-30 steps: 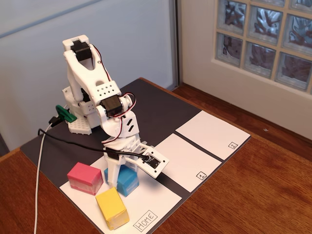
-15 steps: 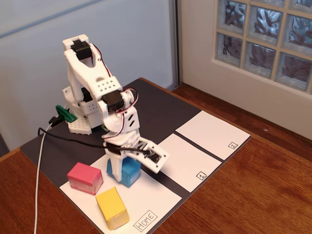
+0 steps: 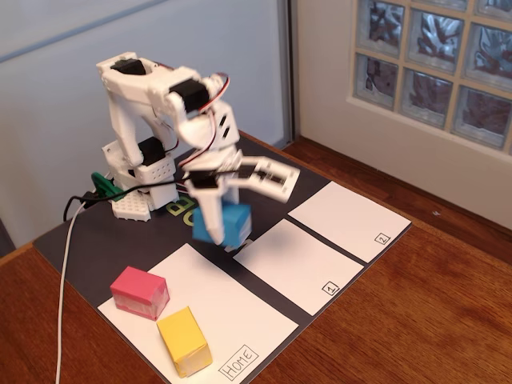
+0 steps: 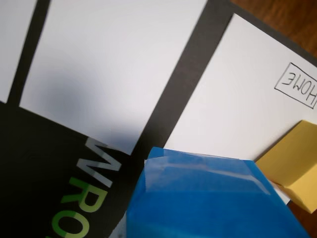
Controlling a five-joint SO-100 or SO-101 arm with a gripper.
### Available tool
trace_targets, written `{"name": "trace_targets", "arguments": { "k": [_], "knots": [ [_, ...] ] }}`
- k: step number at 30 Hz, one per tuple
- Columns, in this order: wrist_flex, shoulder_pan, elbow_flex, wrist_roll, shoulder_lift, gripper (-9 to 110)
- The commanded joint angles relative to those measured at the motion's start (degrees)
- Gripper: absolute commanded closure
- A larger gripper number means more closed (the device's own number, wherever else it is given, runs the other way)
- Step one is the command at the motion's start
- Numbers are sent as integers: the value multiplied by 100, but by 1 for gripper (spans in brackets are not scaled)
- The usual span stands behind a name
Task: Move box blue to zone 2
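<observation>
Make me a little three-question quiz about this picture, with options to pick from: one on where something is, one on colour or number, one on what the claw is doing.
1. Where is the blue block?
A. On the sheet marked Home
B. Lifted off the mat, held in the air
C. On the sheet marked 2

2. How many blocks lie on the Home sheet?
A. Two
B. Three
C. None

3. What is the gripper doing?
A. Hanging open and empty
B. Clamped on the blue block
C. Holding the yellow block

Answers: 1 B, its shadow falls on the mat below it. 2 A, only the pink block and yellow block lie there. 3 B, the fingers pinch the blue block.
</observation>
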Motion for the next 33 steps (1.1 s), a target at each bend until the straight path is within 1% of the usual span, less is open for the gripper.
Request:
{"name": "trace_targets", "arguments": {
  "k": [1, 7, 13, 20, 33],
  "knots": [
    [26, -580, -334, 141, 413, 102],
    [44, -1767, -633, 1468, -35, 102],
    [369, -2733, -1617, 2145, -1222, 102],
    [334, -3313, -2979, 2347, -2654, 102],
    [387, -3542, -6293, 2461, -5889, 102]
  ]
}}
